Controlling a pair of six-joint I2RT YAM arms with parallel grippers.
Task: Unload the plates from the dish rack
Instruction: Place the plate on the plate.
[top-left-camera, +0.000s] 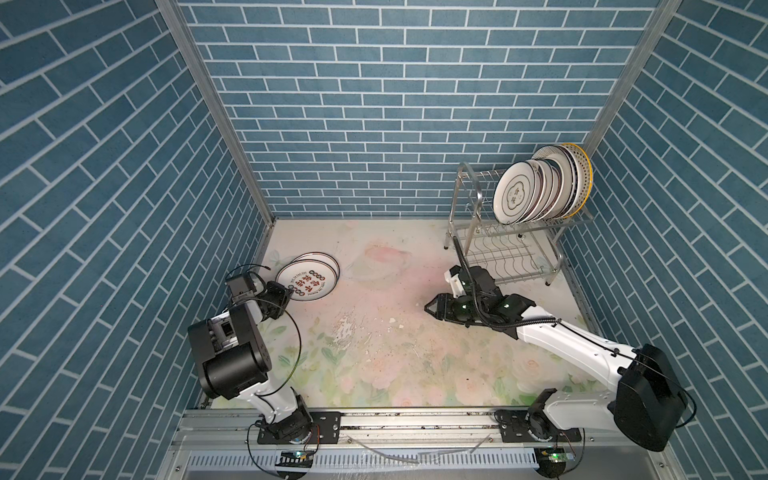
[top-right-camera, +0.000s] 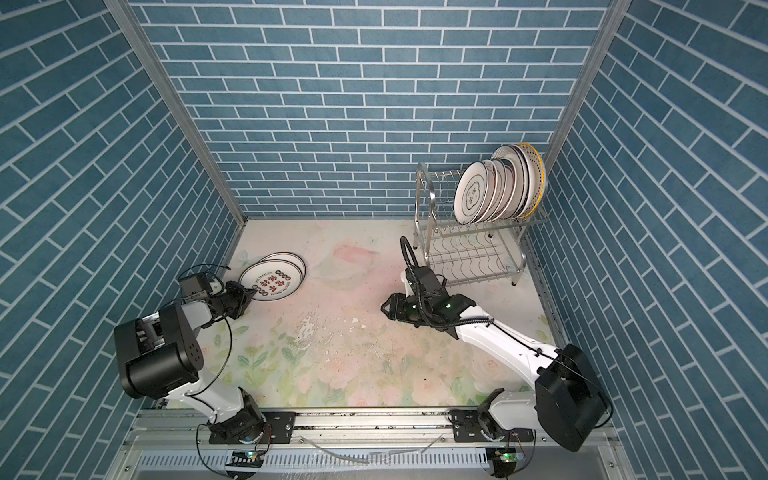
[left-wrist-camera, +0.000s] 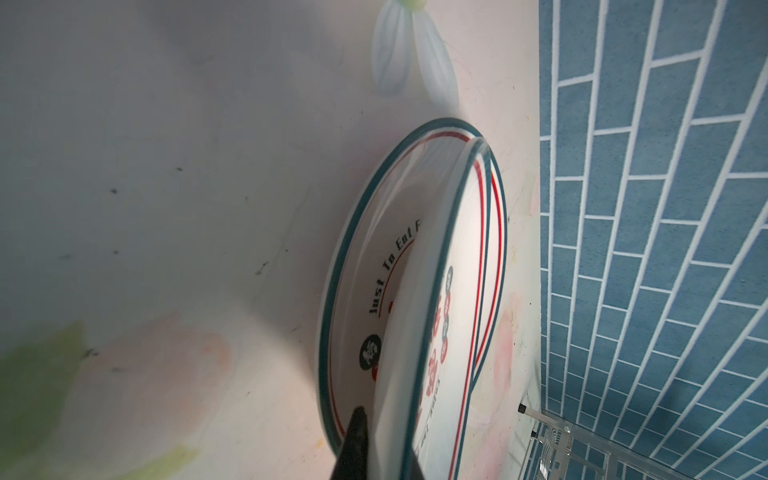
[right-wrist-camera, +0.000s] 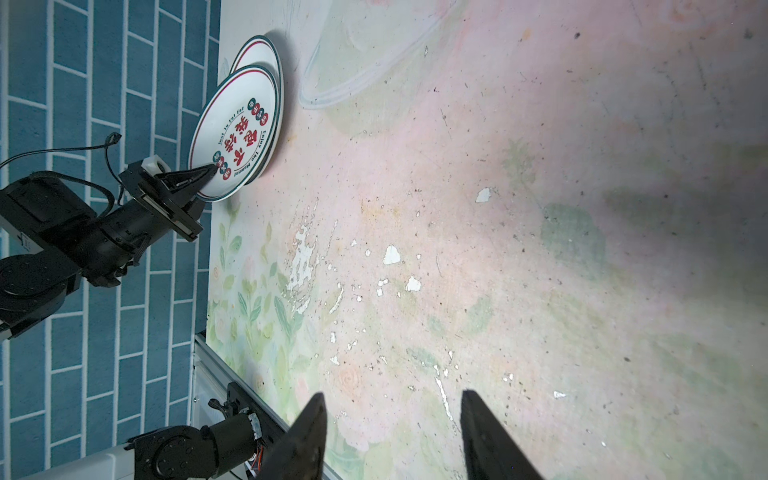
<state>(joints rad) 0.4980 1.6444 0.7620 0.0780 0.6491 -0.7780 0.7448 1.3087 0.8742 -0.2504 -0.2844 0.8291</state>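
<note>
Stainless-steel wire forms the dish rack (top-left-camera: 505, 257), which stands in the far right corner of the table (top-left-camera: 374, 340), close against the blue brick-patterned walls (top-left-camera: 374, 124). Its upper tier holds a row of plates (top-left-camera: 540, 187) standing on edge, packed toward the rack's right end. The front plate (top-left-camera: 514, 194) shows black characters inside a lobed outline, and the rearmost plate (top-left-camera: 584, 174) has a yellow, dotted rim.

Near the table's left edge, toward its far side, two more plates with teal and red rim lines lie overlapping. The lower plate (left-wrist-camera: 374, 257) lies flat on the floral surface. The upper plate (right-wrist-camera: 237, 137), printed with red characters, sits partly over it and is tilted, its near edge raised; whether its far edge touches the lower one is unclear.

The left gripper (right-wrist-camera: 212, 173) pinches that raised rim, one finger over the plate's face and the other beneath. The right gripper (right-wrist-camera: 392, 395) hangs over the table's right half, in front of the rack, its jaws spread partway with nothing between them.
</note>
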